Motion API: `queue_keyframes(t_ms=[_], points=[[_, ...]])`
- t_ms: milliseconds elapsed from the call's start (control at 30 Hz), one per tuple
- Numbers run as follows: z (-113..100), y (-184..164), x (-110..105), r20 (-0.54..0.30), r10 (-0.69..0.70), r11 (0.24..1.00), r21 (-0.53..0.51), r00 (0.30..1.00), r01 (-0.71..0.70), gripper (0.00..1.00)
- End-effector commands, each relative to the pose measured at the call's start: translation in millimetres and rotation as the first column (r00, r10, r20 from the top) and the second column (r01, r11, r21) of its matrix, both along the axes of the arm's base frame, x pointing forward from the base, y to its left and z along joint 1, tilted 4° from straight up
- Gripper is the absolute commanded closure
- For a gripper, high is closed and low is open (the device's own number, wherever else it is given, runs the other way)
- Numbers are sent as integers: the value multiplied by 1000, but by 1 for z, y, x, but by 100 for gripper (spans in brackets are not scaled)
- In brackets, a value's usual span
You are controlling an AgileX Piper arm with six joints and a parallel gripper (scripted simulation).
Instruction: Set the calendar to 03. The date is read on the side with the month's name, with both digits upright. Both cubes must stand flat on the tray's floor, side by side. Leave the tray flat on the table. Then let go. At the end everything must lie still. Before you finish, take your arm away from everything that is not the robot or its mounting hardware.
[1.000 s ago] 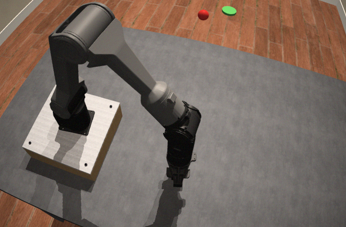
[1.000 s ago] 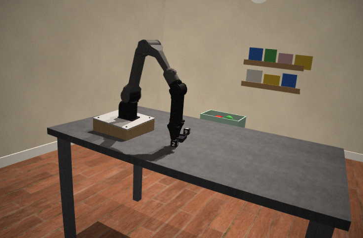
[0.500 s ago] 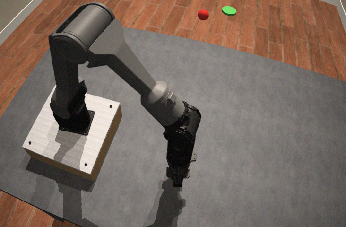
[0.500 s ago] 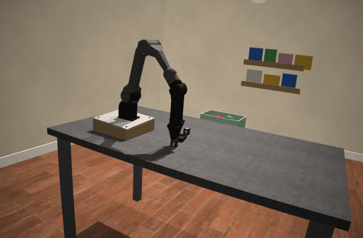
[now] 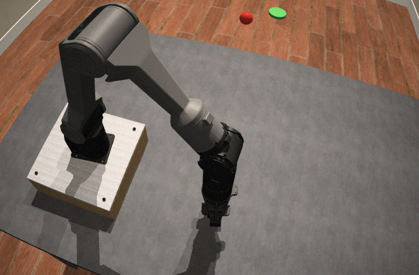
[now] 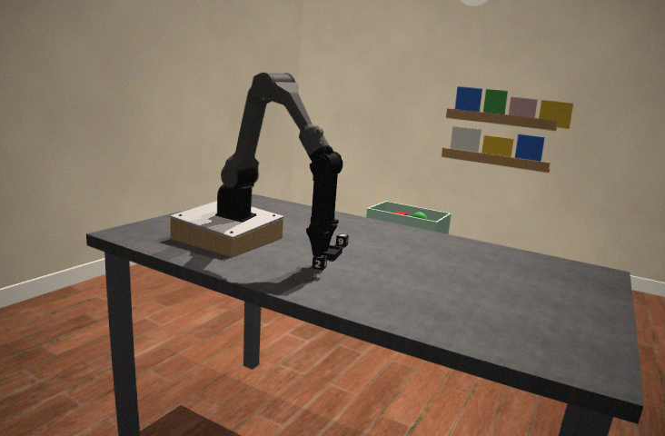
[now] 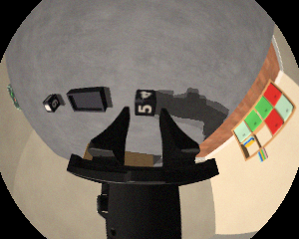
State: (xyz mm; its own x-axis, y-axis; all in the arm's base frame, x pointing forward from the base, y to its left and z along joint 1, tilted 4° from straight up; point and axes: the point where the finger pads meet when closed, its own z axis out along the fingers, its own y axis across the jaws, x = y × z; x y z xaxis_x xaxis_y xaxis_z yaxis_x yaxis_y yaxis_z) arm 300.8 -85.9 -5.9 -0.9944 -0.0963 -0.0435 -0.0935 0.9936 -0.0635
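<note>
A small black cube (image 7: 145, 102) stands on the table; its top reads 5 and a side reads 4 in the wrist view, and another side reads 2 in the exterior view (image 6: 318, 262). My gripper (image 7: 145, 113) points straight down over it, open, with a fingertip on either side of the cube. In the top view the gripper (image 5: 215, 222) hides the cube. The dark flat tray (image 7: 90, 99) lies on the table left of the cube and holds no cube; it also shows in the exterior view (image 6: 333, 251). The second cube (image 7: 54, 103) (image 6: 342, 239) stands beyond the tray and shows a 9.
The arm's wooden base block (image 5: 86, 168) stands at the table's left. A green bin (image 6: 408, 215) with a red and a green thing stands behind the table. A red ball (image 5: 246, 18) and a green disc (image 5: 277, 12) show past the table's far edge.
</note>
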Motion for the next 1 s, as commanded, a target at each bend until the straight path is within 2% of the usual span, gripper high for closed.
queue_keyframes(t_ms=[0,700,967], points=[[-1,0,0,-1,1,1000,-1,1000,-1,40],[-26,-2,0,-2,0,1000,-1,1000,0,40],[-28,-2,1,0,1,1000,-1,1000,-1,40]])
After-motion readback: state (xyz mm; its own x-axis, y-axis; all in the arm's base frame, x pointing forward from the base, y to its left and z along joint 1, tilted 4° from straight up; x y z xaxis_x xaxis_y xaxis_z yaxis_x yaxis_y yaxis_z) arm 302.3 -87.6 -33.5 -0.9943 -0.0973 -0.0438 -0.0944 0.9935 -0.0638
